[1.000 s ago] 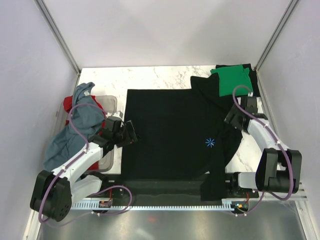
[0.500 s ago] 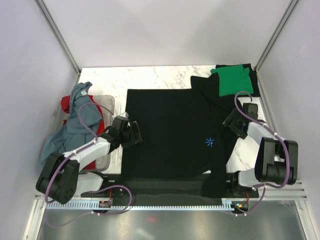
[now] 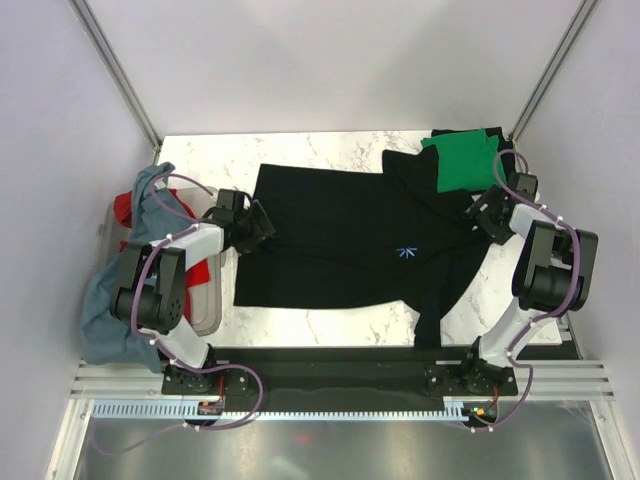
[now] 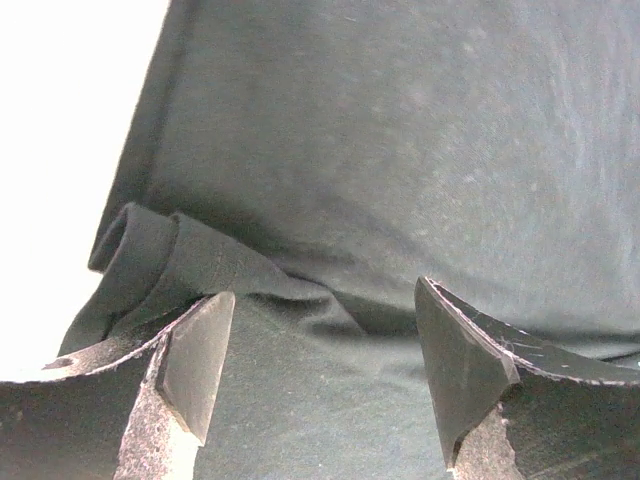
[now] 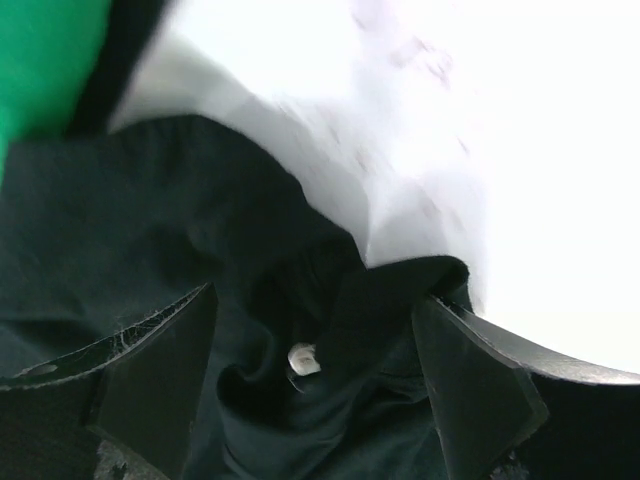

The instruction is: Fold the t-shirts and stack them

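A black t-shirt (image 3: 350, 240) lies spread across the middle of the marble table, with its lower right part trailing toward the near edge. My left gripper (image 3: 255, 225) sits at the shirt's left edge. In the left wrist view the left gripper (image 4: 322, 300) is open, with a rolled fold of black cloth (image 4: 400, 150) between the jaws. My right gripper (image 3: 487, 212) is at the shirt's right edge. In the right wrist view the right gripper (image 5: 315, 300) is open over bunched black cloth (image 5: 150, 220) with a small white tag. A folded green t-shirt (image 3: 462, 160) lies at the back right.
A translucent bin (image 3: 205, 310) stands at the left edge. A grey-blue t-shirt (image 3: 110, 300) is draped over it, and a red t-shirt (image 3: 125, 210) shows beneath. The green shirt (image 5: 40, 60) lies just beyond the right gripper. Bare marble (image 3: 320, 325) shows in front of the black shirt.
Both grippers have moved toward the back of the table. The black shirt has slid back with them, and its hem no longer hangs over the near edge.
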